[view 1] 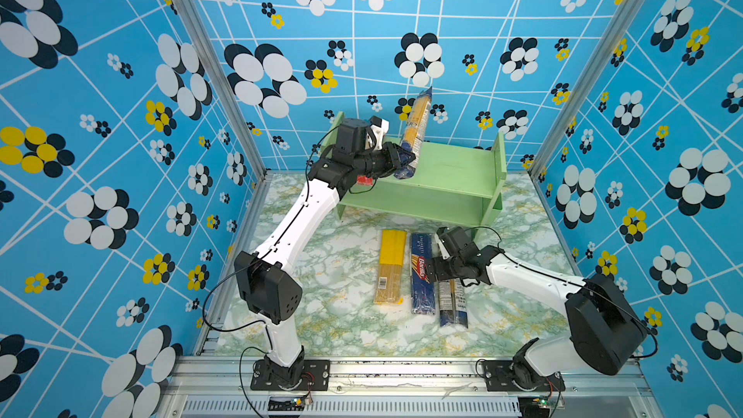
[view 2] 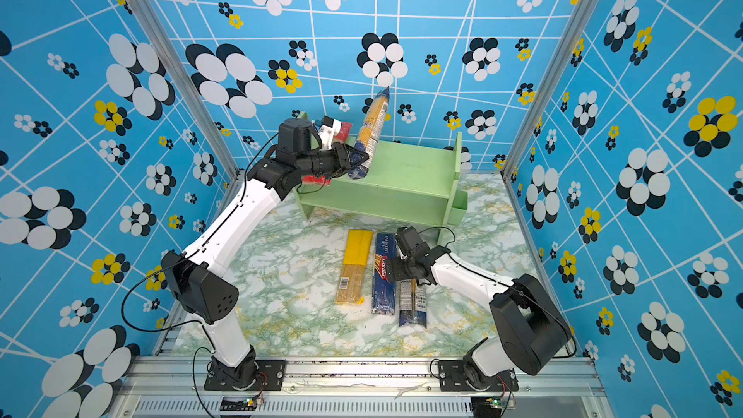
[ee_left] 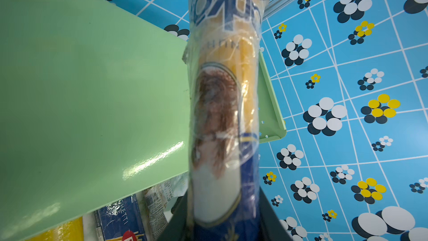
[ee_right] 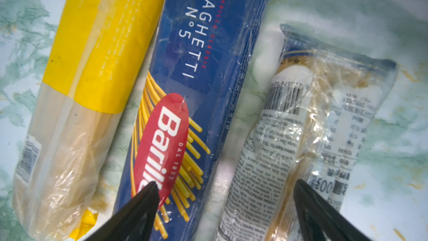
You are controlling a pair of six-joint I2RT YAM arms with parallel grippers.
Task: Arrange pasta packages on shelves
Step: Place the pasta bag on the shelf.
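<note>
On the near table (view 1: 329, 275), a yellow-topped pack (view 1: 390, 266), a Barilla pack (view 1: 421, 273) and a labelled clear pack (view 1: 453, 303) were laid side by side, the right gripper (ee_right: 225, 181) spread open above the latter two. Farther back, a navy-ended pack (view 1: 416, 124) was clenched by the left gripper (view 1: 404, 156), tilted over the green shelf (view 1: 450, 178).

We record: pale green shelf (view 1: 454, 178), green-veined white bench (view 1: 341, 275), blue walls (view 1: 462, 26) with white-navy-yellow flowers, yellow-topped pack (view 1: 390, 259), dark blue pack (view 1: 420, 295), navy-ended clear pack (view 1: 416, 126).
</note>
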